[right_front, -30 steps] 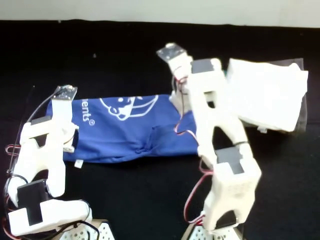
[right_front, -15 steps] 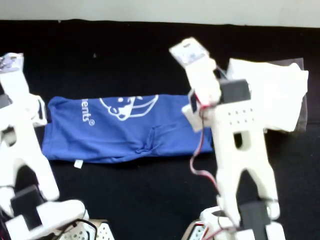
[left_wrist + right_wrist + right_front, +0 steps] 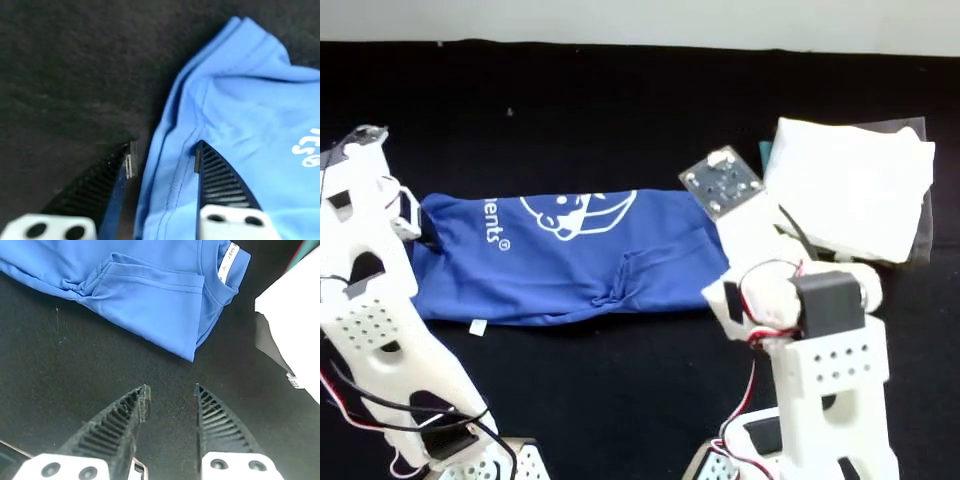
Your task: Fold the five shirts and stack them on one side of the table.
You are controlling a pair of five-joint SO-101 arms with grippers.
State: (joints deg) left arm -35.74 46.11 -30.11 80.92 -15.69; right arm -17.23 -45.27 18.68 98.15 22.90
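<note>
Black cloth is covering the desk (image 3: 570,100), and a pale wall (image 3: 620,20) is running along its far edge. A blue shirt (image 3: 570,260) with a white print is lying across the middle, folded into a long strip. Its collar end is pointing toward a stack of folded white shirts (image 3: 850,190) sitting on the right side, where a teal edge (image 3: 765,152) is peeking out beneath. The left hand (image 3: 164,157) is straddling the shirt's opposite end with its fingers apart, one over the fabric, one over black cloth. The right hand (image 3: 171,390) is hovering with fingers apart over bare desk just beside the collar end, holding nothing.
</note>
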